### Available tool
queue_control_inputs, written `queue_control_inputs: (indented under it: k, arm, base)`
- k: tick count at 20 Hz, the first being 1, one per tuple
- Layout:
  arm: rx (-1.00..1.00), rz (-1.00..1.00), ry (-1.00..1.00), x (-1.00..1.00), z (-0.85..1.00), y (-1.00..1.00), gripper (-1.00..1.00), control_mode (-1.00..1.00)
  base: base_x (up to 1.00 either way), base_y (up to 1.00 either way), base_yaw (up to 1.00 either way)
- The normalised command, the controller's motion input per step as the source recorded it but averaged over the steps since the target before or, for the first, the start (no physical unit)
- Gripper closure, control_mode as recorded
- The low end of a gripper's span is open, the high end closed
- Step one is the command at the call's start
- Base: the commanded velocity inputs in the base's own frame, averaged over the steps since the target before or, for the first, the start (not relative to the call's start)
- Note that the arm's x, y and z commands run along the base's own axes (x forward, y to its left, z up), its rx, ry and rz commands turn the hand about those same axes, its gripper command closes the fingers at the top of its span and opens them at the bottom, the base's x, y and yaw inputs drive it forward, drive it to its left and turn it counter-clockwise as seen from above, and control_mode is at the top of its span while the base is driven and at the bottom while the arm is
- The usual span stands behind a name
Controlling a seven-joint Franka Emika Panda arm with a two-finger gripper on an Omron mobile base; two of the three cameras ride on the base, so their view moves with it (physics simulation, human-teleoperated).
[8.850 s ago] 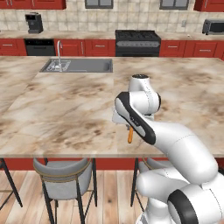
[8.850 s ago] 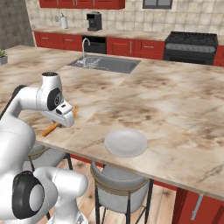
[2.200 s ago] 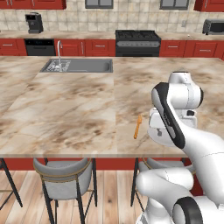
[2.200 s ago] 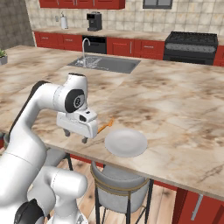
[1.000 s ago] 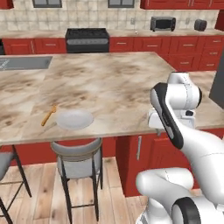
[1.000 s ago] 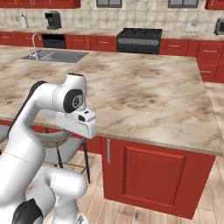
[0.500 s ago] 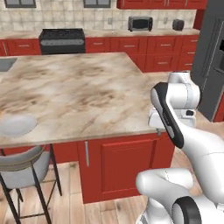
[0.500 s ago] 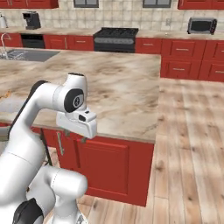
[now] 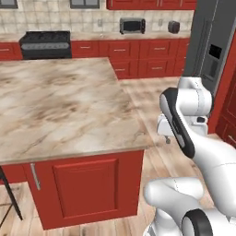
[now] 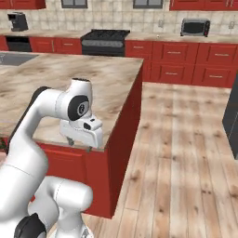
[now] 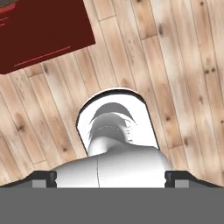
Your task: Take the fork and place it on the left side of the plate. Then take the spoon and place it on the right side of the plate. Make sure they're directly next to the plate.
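Fingers of my gripper stand spread wide apart with nothing between them; their two dark tips sit at the far left and far right of the hand view. Below my hand lies plank floor, and a red cabinet front shows off to one side of it. In the left base view my hand hangs just off the corner of the marble island counter, over the floor rather than over the stone. From the right base view the hand sits at the counter's near edge. Where the fork, the spoon and the plate lie relative to my hand I cannot tell.
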Motion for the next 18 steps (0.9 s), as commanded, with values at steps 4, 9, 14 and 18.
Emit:
queue_control_inputs:
  k: [4,9,14,18]
  arm:
    - [0.00,0.00,0.00,0.00,0.00,0.00,-1.00,1.00]
    - [0.00,0.00,0.00,0.00,0.00,0.00,-1.00,1.00]
    - [0.00,0.00,0.00,0.00,0.00,0.00,-1.00,1.00]
    - [0.00,0.00,0.00,0.00,0.00,0.00,-1.00,1.00]
  base:
    - [0.81,-1.00,0.00]
    - [0.93,-1.00,0.00]
    - [0.99,-1.00,0.00]
    - [1.00,-1.00,0.01]
